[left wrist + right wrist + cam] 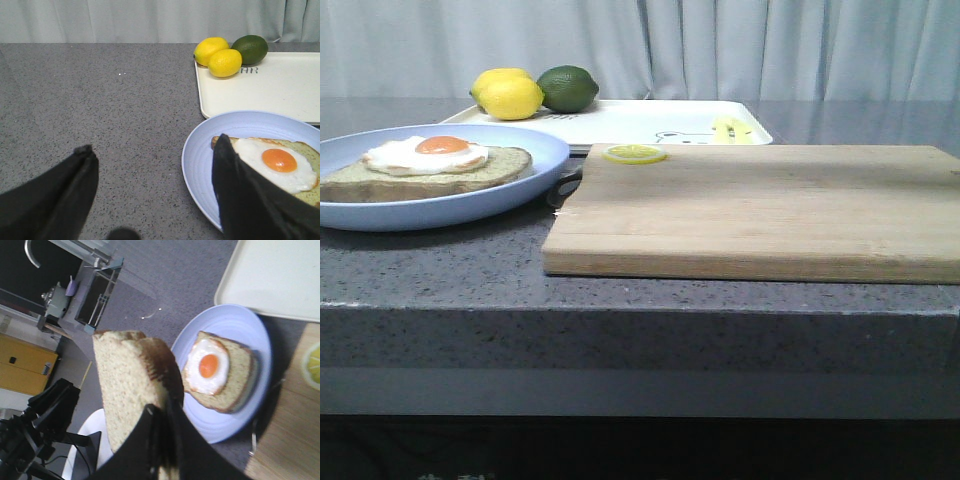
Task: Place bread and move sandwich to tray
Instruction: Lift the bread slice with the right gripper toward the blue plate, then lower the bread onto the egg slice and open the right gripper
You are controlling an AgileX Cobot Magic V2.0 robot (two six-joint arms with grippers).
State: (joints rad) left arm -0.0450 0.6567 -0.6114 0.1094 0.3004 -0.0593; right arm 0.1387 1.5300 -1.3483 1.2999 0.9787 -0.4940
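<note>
The sandwich, greenish-tan bread with a fried egg, lies on its round light-blue plate at the left. It also shows in the left wrist view and the right wrist view. The white tray lies behind it. My right gripper is shut on the thick bread slice and holds it on edge, high above the plate. My left gripper is open and empty low over the counter, one finger over the plate's edge. Neither gripper shows in the front view.
A wooden cutting board with a lemon slice fills the right of the counter. Two lemons and a lime sit at the tray's far left corner. A dark utensil lies between plate and board.
</note>
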